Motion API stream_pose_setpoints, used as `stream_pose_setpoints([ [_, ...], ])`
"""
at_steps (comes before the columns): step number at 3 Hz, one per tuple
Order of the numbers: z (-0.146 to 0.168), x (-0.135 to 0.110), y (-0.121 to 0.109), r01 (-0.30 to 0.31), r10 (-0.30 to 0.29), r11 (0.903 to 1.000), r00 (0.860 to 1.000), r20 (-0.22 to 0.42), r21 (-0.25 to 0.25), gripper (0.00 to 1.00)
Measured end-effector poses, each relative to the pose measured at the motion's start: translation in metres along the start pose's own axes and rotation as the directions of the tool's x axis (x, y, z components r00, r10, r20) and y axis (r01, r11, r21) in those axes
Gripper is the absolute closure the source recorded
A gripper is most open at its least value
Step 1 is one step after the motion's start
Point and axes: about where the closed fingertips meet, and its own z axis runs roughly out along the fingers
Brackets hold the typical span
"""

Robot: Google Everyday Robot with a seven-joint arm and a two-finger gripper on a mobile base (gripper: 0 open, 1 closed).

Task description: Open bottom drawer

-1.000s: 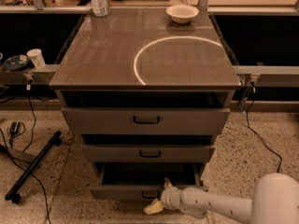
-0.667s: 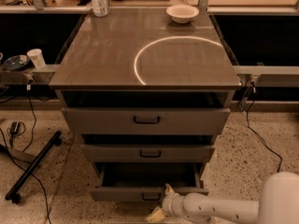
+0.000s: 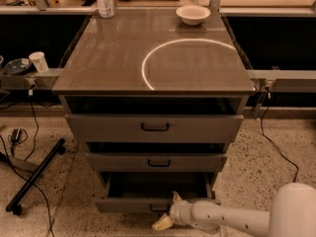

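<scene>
The bottom drawer (image 3: 148,204) is the lowest of three grey-brown fronts on the cabinet. It stands pulled out, and its dark inside shows behind the front. Its small black loop handle (image 3: 157,209) sits at the centre of the front, partly covered. My gripper (image 3: 168,211) is right at that handle, on the front's lower middle. The white arm (image 3: 232,220) reaches in from the lower right corner. The gripper is open, not holding the handle.
The middle drawer (image 3: 158,162) and top drawer (image 3: 155,127) sit above, each slightly out. A white bowl (image 3: 193,14) and a bottle (image 3: 103,0) stand on the cabinet top. A black stand leg (image 3: 34,176) and cables lie on the floor at left.
The bottom drawer has stayed where it was. My gripper has hardly moved, staying at the handle.
</scene>
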Motion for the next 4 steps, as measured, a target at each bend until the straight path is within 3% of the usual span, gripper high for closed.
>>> stream_pose_setpoints([
  [1, 0.032, -0.020, -0.032, 0.010, -0.011, 0.9995, 0.999, 0.043, 0.031, 0.00],
  [3, 0.020, -0.010, -0.016, 0.006, -0.007, 0.9997, 0.999, 0.049, 0.022, 0.00],
  [4, -0.007, 0.009, 0.002, -0.007, 0.007, 1.0000, 1.000, 0.019, 0.004, 0.00],
])
